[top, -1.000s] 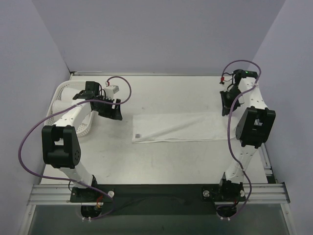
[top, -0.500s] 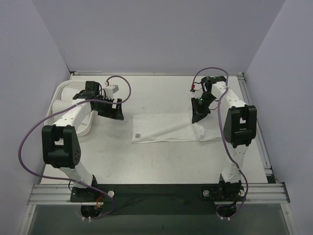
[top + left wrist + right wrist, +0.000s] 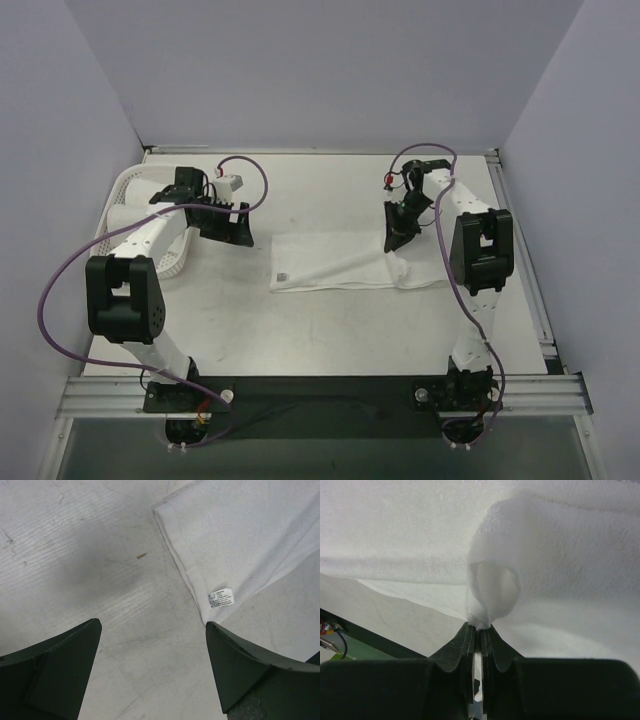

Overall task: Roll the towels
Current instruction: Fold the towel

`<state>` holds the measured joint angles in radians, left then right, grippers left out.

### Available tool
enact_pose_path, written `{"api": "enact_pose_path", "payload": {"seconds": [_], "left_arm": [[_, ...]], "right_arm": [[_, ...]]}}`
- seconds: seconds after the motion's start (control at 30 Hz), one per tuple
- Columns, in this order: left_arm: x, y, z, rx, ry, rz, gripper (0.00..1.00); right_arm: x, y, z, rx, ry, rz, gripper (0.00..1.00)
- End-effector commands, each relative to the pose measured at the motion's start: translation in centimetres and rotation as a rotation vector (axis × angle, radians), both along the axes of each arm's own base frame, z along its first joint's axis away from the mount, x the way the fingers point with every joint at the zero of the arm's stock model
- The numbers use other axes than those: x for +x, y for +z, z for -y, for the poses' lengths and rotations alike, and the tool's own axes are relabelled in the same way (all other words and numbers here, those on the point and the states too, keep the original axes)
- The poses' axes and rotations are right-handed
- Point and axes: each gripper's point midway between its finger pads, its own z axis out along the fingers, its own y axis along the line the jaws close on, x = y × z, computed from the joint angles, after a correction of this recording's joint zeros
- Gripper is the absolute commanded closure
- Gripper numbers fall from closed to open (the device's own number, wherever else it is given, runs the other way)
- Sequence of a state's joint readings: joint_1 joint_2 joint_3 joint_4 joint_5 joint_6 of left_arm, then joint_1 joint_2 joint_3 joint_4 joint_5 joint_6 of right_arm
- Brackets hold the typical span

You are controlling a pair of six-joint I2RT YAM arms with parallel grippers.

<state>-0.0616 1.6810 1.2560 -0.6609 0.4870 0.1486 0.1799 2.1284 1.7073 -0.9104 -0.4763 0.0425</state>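
One white towel [image 3: 325, 264] lies flat across the middle of the table, its small label [image 3: 282, 276] near its left end. My right gripper [image 3: 393, 243] is shut on that towel's right end, which it holds lifted and curled back over the rest. In the right wrist view the pinched cloth [image 3: 492, 587] bulges in a loop just past my right gripper [image 3: 480, 626]. My left gripper [image 3: 232, 232] hangs open over bare table just left of the towel. In the left wrist view, the left gripper [image 3: 153, 624] holds nothing, and the towel's corner [image 3: 240, 535] and label [image 3: 221, 597] lie ahead of it.
A white plastic lattice basket [image 3: 122, 195] stands at the table's left edge, partly hidden by my left arm. The side walls stand close on both sides. A metal rail [image 3: 320, 392] runs along the near edge by the arm bases.
My right gripper has carried the towel's right end leftward over the towel, so it now lies shorter. My left gripper's jaws have spread wider; that arm has stayed in place.
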Motion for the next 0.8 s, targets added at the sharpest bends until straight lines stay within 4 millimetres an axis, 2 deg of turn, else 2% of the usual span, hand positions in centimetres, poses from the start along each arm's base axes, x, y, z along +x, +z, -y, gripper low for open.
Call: {"api": "enact_pose_path", "payload": {"seconds": [0.0, 0.23, 0.57, 0.67, 0.7, 0.77], "left_arm": [[0.8, 1.5, 0.5, -0.032, -0.009, 0.058, 0.03], [0.9, 1.7, 0.5, -0.030, -0.016, 0.060, 0.03], [1.0, 1.6, 0.3, -0.017, -0.018, 0.061, 0.03], [0.8, 1.7, 0.3, -0.013, -0.019, 0.059, 0.03], [0.8, 1.7, 0.3, -0.012, -0.022, 0.063, 0.03], [0.8, 1.7, 0.4, -0.015, -0.025, 0.062, 0.03]], "right_arm": [[0.6, 1.1, -0.5, 0.000, -0.014, 0.015, 1.00], [1.0, 3.0, -0.6, 0.012, -0.013, 0.093, 1.00], [1.4, 2.0, -1.5, 0.015, -0.006, 0.086, 1.00], [1.2, 2.6, -1.7, 0.026, -0.002, 0.094, 1.00], [1.2, 3.3, -1.5, 0.019, -0.001, 0.117, 1.00], [0.7, 3.4, -0.9, -0.001, 0.008, 0.122, 1.00]]}}
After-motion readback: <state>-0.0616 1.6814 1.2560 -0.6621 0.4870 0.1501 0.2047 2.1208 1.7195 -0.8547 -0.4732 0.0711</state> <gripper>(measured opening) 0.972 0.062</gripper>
